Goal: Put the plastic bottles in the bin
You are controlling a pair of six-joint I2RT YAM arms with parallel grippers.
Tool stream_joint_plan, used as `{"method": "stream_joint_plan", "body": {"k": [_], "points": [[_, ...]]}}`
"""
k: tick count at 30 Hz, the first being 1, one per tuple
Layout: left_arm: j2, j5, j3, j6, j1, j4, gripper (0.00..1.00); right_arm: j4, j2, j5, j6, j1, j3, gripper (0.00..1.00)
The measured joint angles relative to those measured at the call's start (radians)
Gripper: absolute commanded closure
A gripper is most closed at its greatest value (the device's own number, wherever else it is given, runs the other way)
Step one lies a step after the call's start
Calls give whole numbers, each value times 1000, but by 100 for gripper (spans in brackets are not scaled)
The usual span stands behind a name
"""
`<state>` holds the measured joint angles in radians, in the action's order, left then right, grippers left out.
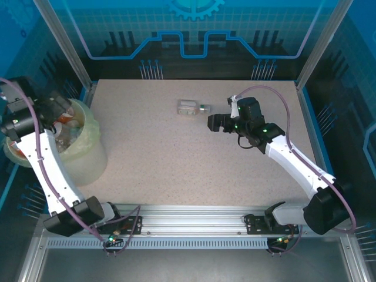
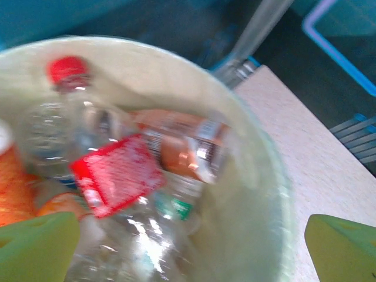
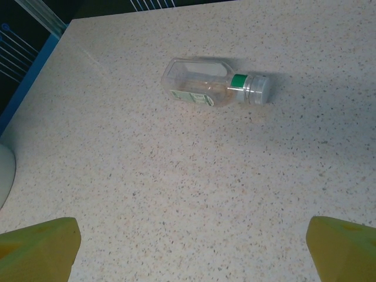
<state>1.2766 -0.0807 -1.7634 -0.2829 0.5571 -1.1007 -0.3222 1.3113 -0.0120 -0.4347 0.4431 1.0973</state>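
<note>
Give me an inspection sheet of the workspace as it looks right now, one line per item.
Surface: speckled pale table, carrying one loose bottle.
Job's things: green-label bottle lying on its side on the table; several bottles inside the bin.
Clutter: nothing seen.
Grippers: left gripper open above the bin; right gripper open, short of the green-label bottle, not touching.
Cables: a purple cable runs along each arm.
Surroundings: blue panels, metal frame posts.
</note>
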Motion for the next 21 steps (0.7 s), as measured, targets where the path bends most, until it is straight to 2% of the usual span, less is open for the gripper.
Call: {"method": "stream_joint_plan", "body": {"k": [5, 10, 15, 21], "points": [[-50, 66, 40, -17, -133, 71, 1, 35, 52, -4, 51, -1, -2, 0], [-91, 262, 167, -77, -241, 210, 1, -11, 148, -23, 141, -8, 67, 0], [-95, 439, 291, -132, -277, 342, 1, -29, 251, -23, 270, -20, 154, 0], [-119, 503, 369, -146, -278, 420, 1, -68, 435, 21, 440, -33, 297, 0]]}}
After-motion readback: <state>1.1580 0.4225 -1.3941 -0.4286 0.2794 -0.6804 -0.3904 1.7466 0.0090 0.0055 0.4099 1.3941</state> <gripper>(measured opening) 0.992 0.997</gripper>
